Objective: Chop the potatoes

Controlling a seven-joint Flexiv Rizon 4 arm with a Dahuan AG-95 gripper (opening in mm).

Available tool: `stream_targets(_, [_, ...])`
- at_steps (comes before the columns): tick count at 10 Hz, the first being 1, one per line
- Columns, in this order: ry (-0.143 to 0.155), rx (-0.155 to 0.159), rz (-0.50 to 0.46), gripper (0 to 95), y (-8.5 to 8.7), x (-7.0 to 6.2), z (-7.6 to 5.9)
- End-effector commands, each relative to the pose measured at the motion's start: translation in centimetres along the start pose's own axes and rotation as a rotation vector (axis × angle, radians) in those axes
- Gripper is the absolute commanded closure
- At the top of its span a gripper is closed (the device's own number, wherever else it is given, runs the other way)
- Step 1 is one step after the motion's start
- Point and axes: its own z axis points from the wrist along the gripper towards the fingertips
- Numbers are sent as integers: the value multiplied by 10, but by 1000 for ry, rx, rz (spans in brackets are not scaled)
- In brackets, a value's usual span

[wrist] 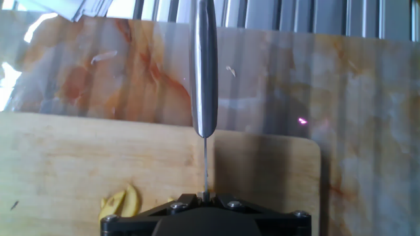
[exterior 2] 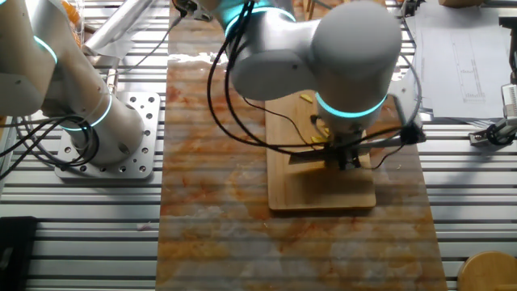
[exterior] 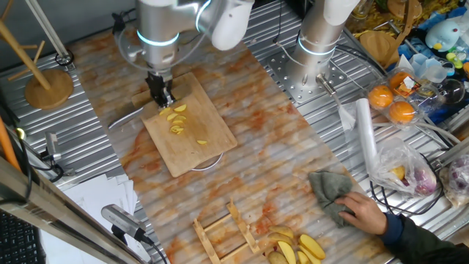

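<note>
A bamboo cutting board [exterior: 192, 150] lies on the marbled mat. Thin yellow potato slices [exterior: 176, 117] are scattered on its far half, with one more slice [exterior: 201, 142] nearer the middle. My gripper [exterior: 162, 94] stands over the board's far corner, shut on a knife [exterior: 126, 117] whose steel handle pokes out to the left. The hand view shows the blade edge-on [wrist: 205, 164], the handle [wrist: 204, 65] pointing away, and slices [wrist: 122, 202] to its left. From the other side the gripper [exterior 2: 346, 159] hides most slices; a few [exterior 2: 308, 98] show. No whole potato lump shows.
A person's hand [exterior: 364, 211] holds a grey cloth [exterior: 331, 192] at the front right. Pale yellow wedges [exterior: 299, 249] lie piled beside a wooden rack [exterior: 223, 233]. Oranges [exterior: 390, 103] and plastic bags sit at the right; a wooden stand [exterior: 48, 82] at the left; a second arm's base [exterior: 314, 70] behind.
</note>
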Motion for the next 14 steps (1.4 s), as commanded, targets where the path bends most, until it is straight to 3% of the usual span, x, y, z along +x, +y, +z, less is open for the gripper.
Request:
stream_targets(1, [-27, 6, -9, 950, -1, 5, 15])
stream_targets(5, [-25, -3, -16, 950, -2, 8, 11])
stream_targets(7, [-9, -19, -3, 950, -1, 8, -17])
stream_targets(8, [-11, -21, 4, 950, 0, 8, -23])
stream_targets(14, [-13, -1, 52, 950, -2, 9, -22])
